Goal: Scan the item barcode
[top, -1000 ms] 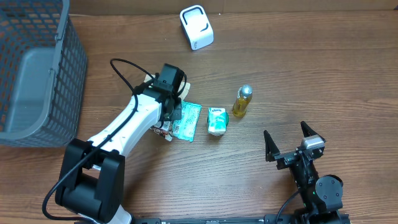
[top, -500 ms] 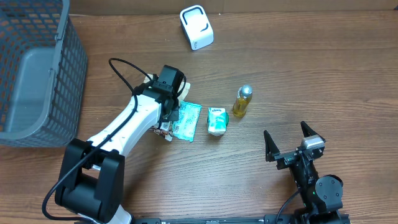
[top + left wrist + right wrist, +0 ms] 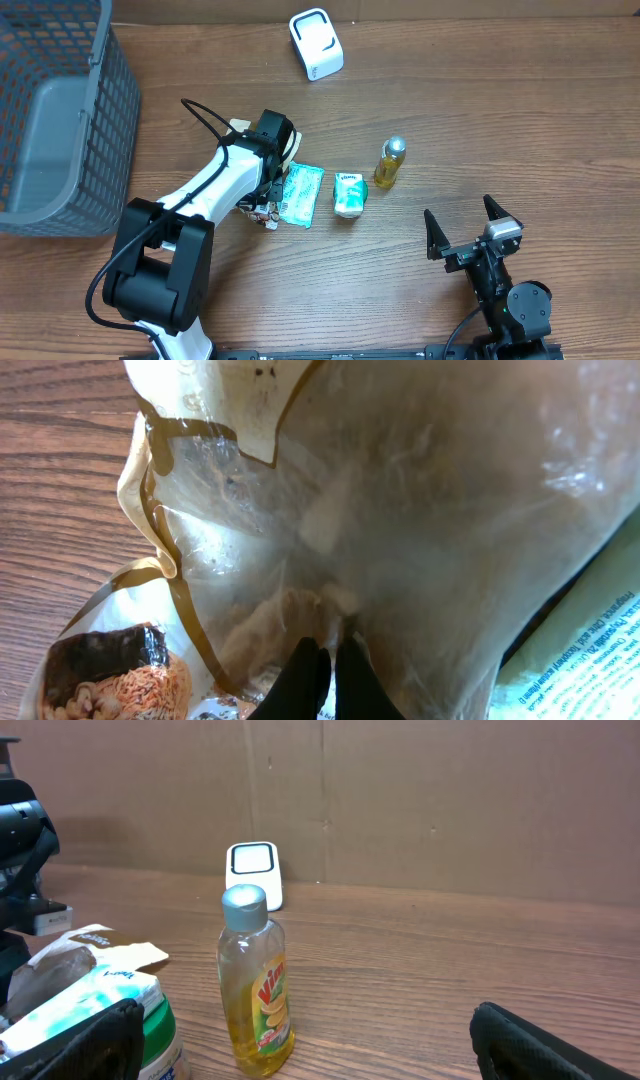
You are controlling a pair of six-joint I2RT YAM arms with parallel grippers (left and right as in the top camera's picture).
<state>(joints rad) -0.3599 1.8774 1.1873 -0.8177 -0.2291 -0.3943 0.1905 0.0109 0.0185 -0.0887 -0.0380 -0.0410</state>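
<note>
Yellow bottle (image 3: 256,990) shows label only in right-wrist view.

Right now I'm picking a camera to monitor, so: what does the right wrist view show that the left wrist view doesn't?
Only right wrist: the yellow bottle, the white scanner, the teal pack and the open right tool. Only left wrist: the left tool shut on the clear snack packet, seen close up. Both: that packet and the wooden table.

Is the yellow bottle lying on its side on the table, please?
No, the yellow bottle stands upright on the table, with its grey cap at the top.
</note>
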